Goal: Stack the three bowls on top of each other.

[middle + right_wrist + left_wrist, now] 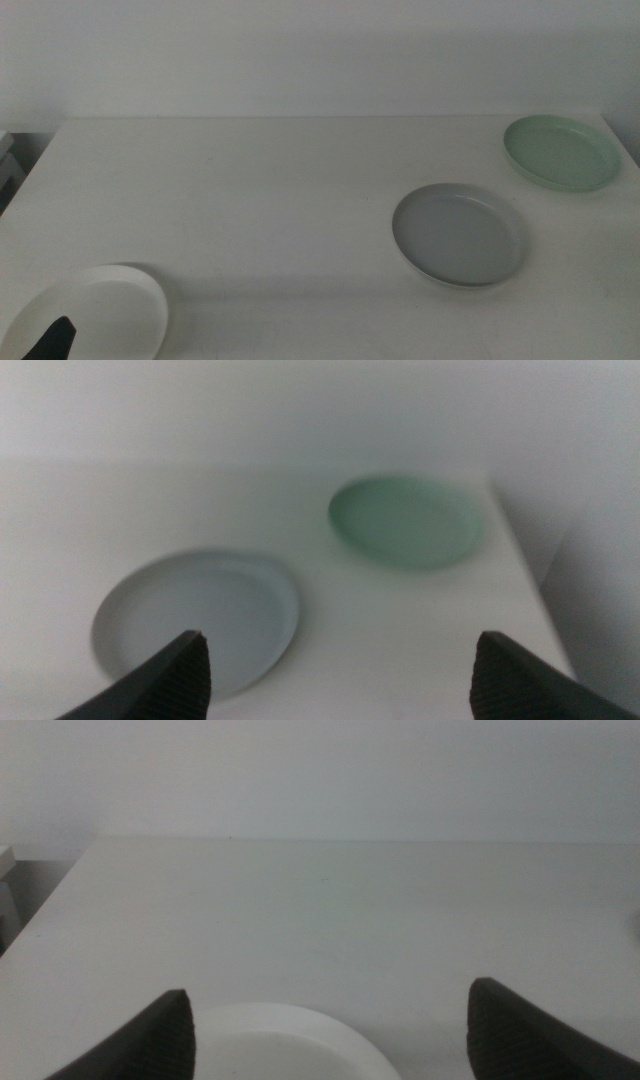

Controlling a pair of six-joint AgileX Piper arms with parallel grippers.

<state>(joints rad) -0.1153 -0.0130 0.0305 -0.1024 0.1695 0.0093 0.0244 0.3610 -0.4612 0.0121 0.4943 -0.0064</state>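
Three shallow round bowls lie apart on the white table (250, 190): white bowl (95, 315) at the front-left corner under the spread-jawed left gripper (330, 1030), grey bowl (458, 234) right of centre, mint-green bowl (560, 152) at the back-right corner; the right gripper (340, 670) hangs agape.

The round white shallow bowl (95, 310) at seven o'clock looks smooth, with a soft sheen. The round grey shallow bowl (458, 234) and round pale mint green shallow bowl (561, 152), toward three and two o'clock, look matt and smooth. The white tabletop (260, 190) is smooth and dull. The left gripper's dark jaws show a fine rough texture.

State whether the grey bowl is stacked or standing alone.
Alone. The grey bowl lies empty on the table, apart from the mint bowl and white bowl.
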